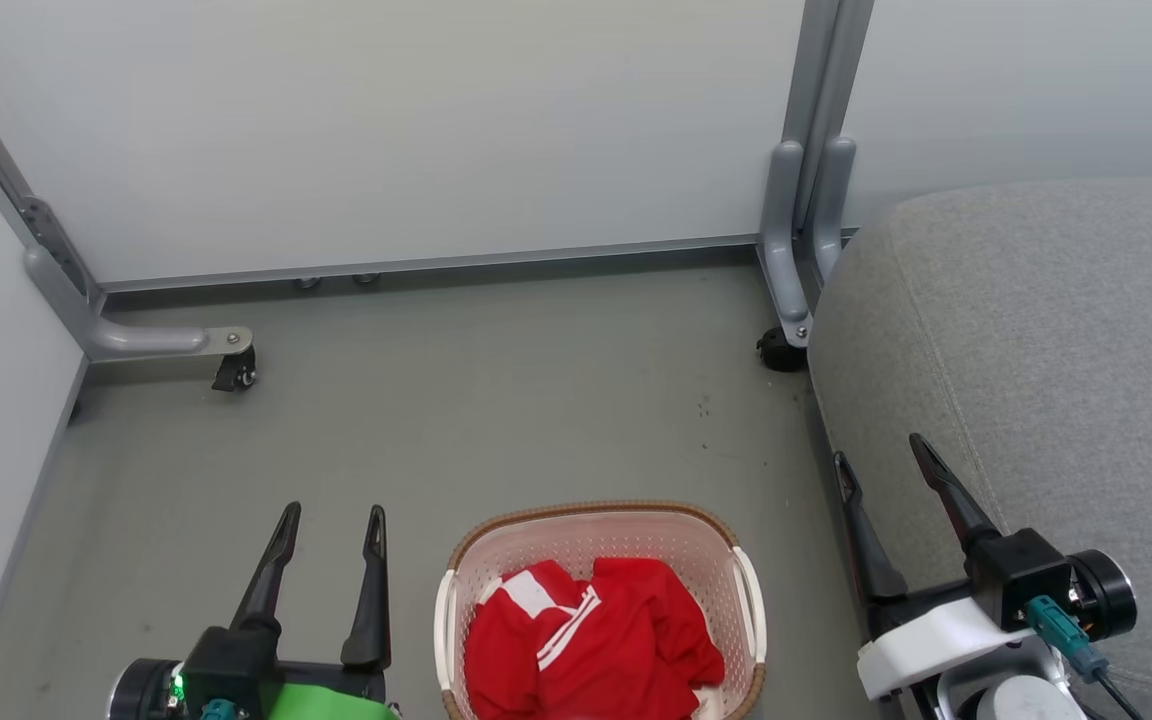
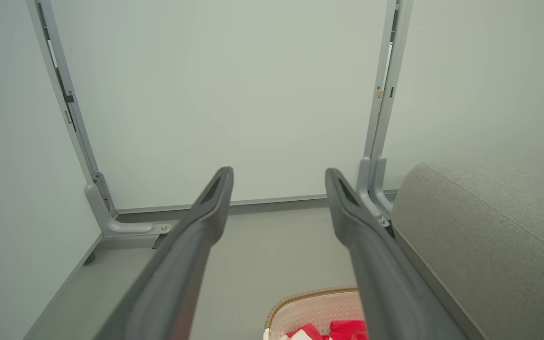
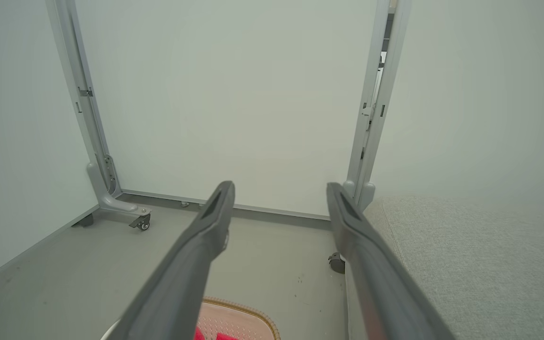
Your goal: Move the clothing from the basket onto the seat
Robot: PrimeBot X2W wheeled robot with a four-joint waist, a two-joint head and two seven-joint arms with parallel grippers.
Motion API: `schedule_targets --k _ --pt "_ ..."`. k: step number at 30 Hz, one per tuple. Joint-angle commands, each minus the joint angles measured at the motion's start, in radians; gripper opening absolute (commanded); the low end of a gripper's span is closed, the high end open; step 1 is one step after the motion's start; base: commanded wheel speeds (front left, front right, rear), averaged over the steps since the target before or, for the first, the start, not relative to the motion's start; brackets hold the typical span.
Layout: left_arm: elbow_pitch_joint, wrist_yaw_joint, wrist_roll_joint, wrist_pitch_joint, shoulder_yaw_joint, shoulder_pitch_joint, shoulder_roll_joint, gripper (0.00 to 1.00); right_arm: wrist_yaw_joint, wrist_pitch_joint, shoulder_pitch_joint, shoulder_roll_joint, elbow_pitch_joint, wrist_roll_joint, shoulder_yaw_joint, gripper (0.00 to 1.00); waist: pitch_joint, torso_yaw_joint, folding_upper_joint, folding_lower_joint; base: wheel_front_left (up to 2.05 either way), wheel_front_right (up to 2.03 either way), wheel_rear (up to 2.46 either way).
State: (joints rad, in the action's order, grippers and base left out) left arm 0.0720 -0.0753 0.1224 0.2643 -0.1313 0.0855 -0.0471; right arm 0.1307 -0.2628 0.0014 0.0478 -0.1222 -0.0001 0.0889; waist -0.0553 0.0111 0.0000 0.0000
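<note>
At lower left, the left gripper is seen with two long dark tapered fingers, a small green light and a bright green cover. At lower right, the right gripper is backed by a white housing, a black cylinder and a teal-plugged cable.

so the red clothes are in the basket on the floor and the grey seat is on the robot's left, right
No. The grey seat is on the robot's right, not its left; the head view shows it. The red clothes are in the basket on the floor.
</note>
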Motion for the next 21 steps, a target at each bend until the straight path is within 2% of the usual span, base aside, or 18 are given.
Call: schedule_targets --k 1,13,21 --pt "0.007 -0.006 0.001 0.000 0.000 0.010 -0.006 1.00 0.000 -0.003 0.016 0.005 0.000 0.007 -0.002 1.00 0.002 -0.001 0.0000 0.0000 0.00 0.00 0.00" --pt "0.075 -0.031 -0.018 0.000 -0.032 -0.030 -0.006 1.00 0.000 -0.003 -0.019 0.004 -0.003 -0.004 -0.047 1.00 0.075 -0.016 0.0000 0.0000 0.00 0.00 0.00" --pt "0.214 -0.047 -0.071 0.000 -0.081 -0.160 -0.008 1.00 0.000 -0.003 -0.095 0.004 0.020 -0.029 -0.067 1.00 0.245 -0.024 0.0000 0.0000 0.00 0.00 0.00"
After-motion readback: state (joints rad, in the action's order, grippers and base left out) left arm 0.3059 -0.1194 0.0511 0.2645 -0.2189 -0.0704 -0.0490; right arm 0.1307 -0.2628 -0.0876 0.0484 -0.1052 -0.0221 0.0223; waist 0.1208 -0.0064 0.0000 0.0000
